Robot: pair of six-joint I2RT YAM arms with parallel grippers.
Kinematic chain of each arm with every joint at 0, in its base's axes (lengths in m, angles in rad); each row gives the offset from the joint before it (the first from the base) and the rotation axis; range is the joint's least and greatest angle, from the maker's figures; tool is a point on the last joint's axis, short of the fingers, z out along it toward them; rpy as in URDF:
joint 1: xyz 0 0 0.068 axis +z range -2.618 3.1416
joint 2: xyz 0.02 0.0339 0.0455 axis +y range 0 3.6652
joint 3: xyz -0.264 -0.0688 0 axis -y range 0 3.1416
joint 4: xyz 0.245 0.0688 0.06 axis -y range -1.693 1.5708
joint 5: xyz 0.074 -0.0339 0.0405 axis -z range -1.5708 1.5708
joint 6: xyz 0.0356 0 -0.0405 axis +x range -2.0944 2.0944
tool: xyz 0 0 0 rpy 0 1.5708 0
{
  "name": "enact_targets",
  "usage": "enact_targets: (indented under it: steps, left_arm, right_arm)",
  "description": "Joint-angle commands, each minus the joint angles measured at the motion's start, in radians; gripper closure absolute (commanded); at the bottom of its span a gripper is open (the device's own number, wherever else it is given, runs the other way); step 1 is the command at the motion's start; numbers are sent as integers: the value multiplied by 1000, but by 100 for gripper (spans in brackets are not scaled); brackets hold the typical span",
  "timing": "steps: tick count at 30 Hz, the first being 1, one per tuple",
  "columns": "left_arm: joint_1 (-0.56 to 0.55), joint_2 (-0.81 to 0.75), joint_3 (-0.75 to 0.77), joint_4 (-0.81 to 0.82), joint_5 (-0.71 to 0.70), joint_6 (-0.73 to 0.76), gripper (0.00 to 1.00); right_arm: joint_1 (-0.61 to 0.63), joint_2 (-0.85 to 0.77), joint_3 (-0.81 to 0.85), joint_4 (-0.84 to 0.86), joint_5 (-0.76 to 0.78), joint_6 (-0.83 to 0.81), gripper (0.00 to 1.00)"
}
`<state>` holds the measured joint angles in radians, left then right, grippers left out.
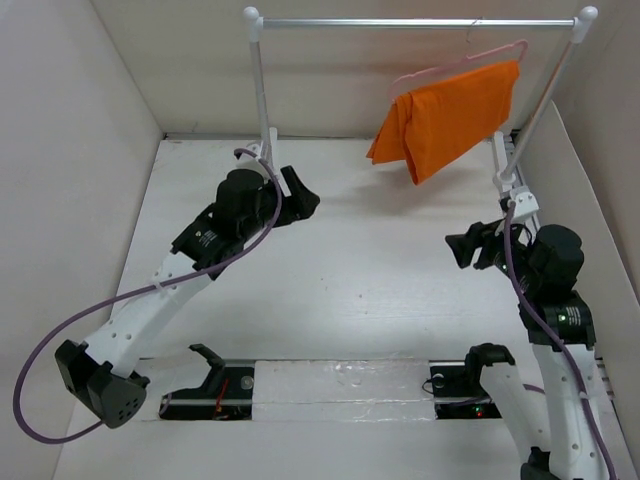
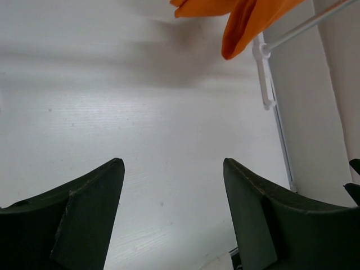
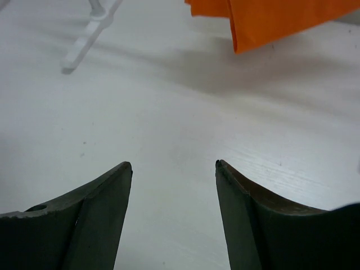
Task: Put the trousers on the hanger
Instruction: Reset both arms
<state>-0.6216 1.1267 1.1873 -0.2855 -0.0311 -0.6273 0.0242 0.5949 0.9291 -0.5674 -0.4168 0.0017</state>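
The trousers (image 1: pixel 447 118) are seen draped over the hanger (image 1: pixel 497 49), which is hooked on the rail (image 1: pixel 420 22) at the far right of the tabletop (image 1: pixel 350 290). The orange cloth is folded across the hanger's bar and hangs clear of the tabletop. Its long axis is slanted, with the lower corner toward the left and the higher edge toward the right post of the rail.

The left hand (image 1: pixel 303 193) is held spread, with nothing between its fingers; only bare tabletop is shown in its wrist view, with the hem of the trousers at the upper right of that view. The right hand (image 1: pixel 458 250) is likewise spread and empty, and the lower point of the cloth is seen ahead of it and above it in its own wrist view.

From both hands the trousers lie farther out and higher up. The right hand is judged the nearer, being placed almost straight below the cloth, while the left hand is set well apart to the left, near the rail's left post. The placing is judged to be done, so no further grasp appears to be called for, only a withdrawal of the arms that keeps them away from the hanging cloth.
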Motion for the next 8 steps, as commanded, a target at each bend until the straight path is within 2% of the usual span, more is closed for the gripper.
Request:
enact_targets:
  steps: [1, 5, 8]
  left_arm:
    - [-1, -74, -69, 37, -15, -15, 33]
    - [-1, -91, -115, 77, 13, -28, 36]
    - [-1, -85, -100, 68, -13, -37, 33]
  right_arm:
    - [14, -35, -21, -83, 72, -66, 33]
    - [14, -14, -6, -32, 49, -48, 33]
    - [14, 11, 37, -8, 46, -37, 32]
